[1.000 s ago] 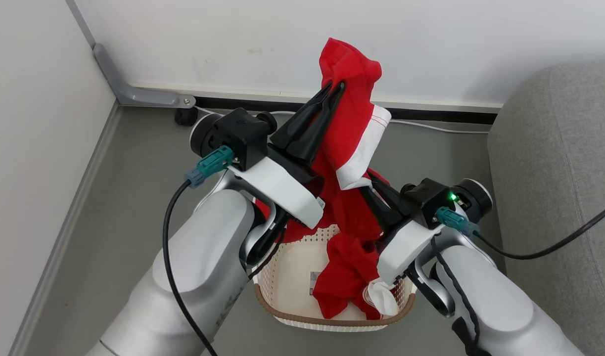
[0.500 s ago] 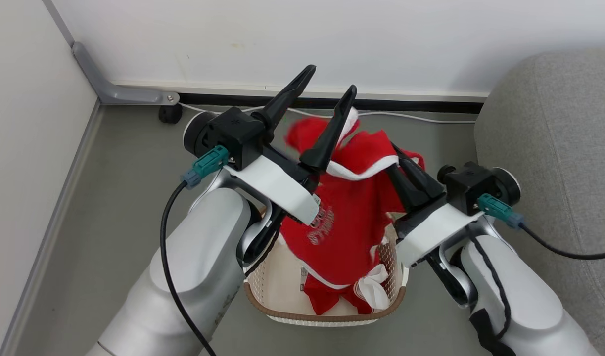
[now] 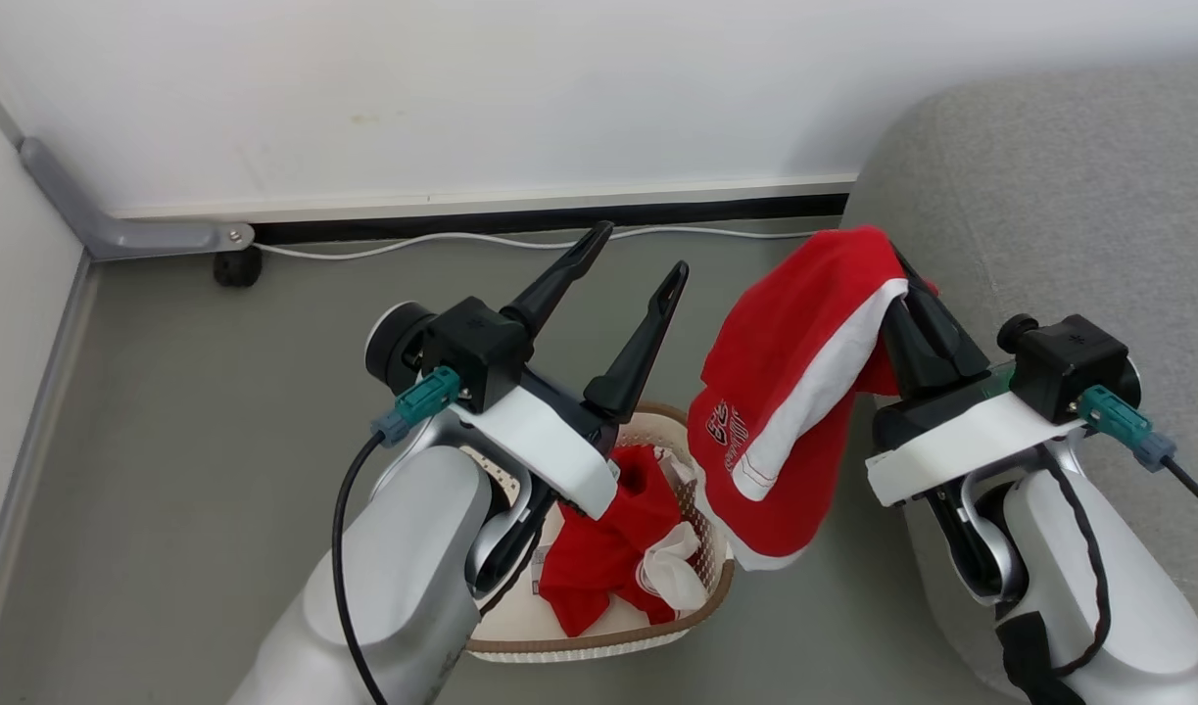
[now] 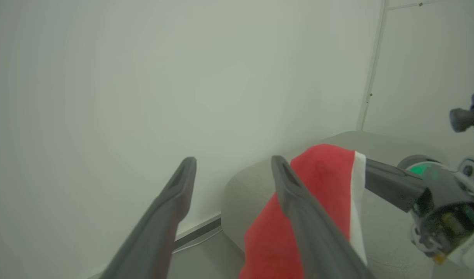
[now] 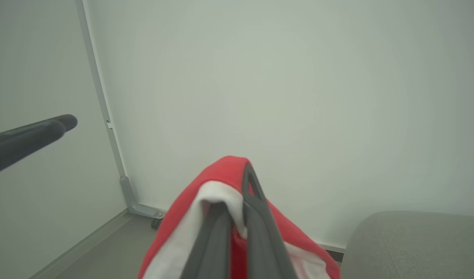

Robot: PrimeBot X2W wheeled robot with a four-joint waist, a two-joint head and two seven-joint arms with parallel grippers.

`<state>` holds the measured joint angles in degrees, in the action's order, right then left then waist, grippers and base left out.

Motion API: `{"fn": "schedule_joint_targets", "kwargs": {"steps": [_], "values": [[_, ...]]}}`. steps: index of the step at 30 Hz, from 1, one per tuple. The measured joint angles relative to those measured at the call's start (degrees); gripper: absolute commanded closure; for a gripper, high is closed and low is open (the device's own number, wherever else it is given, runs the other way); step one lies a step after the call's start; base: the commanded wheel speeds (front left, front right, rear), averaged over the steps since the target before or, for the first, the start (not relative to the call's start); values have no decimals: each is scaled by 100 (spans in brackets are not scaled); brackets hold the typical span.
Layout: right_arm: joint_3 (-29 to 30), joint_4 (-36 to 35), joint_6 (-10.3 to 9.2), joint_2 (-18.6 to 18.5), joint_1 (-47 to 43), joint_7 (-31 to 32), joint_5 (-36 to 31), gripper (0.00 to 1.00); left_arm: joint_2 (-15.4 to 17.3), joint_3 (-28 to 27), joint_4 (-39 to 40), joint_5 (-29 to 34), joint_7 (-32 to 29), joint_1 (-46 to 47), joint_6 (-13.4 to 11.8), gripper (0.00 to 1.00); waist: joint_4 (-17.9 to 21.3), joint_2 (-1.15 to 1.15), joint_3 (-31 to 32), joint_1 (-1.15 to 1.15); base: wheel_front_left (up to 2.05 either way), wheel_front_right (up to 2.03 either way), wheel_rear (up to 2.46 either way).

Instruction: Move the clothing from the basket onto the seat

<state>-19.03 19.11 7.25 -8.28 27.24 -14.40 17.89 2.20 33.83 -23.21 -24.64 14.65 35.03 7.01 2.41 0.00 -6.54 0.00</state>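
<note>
A red garment with a white band [image 3: 794, 392] hangs from my right gripper [image 3: 902, 269], which is shut on its top edge, just left of the light grey seat [image 3: 1049, 196]. The right wrist view has the same cloth [image 5: 217, 170] pinched between my right gripper's [image 5: 237, 190] fingers. My left gripper [image 3: 641, 250] stands open and empty above the basket [image 3: 599, 646], its fingers pointing at the wall. More red and white clothing [image 3: 608, 548] lies crumpled in the basket. In the left wrist view, my left gripper [image 4: 233, 161] is spread, with the hanging garment [image 4: 322, 182] to its right.
A white wall runs behind, with a black baseboard and a white cable [image 3: 412, 245] along it. A grey bracket with a small black wheel [image 3: 236, 266] sits at the left corner beside a pale side panel. Grey floor surrounds the basket.
My left gripper opened and let go of the red garment. My right gripper, still shut on it, carried it right toward the seat. The head camera has turned right.
</note>
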Motion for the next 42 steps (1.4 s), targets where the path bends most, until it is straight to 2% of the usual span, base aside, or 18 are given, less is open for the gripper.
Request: {"fn": "schedule_joint_targets", "kwargs": {"steps": [18,34,42], "values": [[569,-501,0,-3,-197,0,25,100,64,320,-134,44,0,-522,25,0,1361,0,121,0,0,0,0],[722,-750,0,-64,-199,0,83,100,99,413,62,-59,0,-767,25,0,2593,0,256,0,0,0,0],[1168,-925,0,-232,-227,0,115,100,90,605,104,-126,0,-769,25,0,2810,0,165,0,0,0,0]]}}
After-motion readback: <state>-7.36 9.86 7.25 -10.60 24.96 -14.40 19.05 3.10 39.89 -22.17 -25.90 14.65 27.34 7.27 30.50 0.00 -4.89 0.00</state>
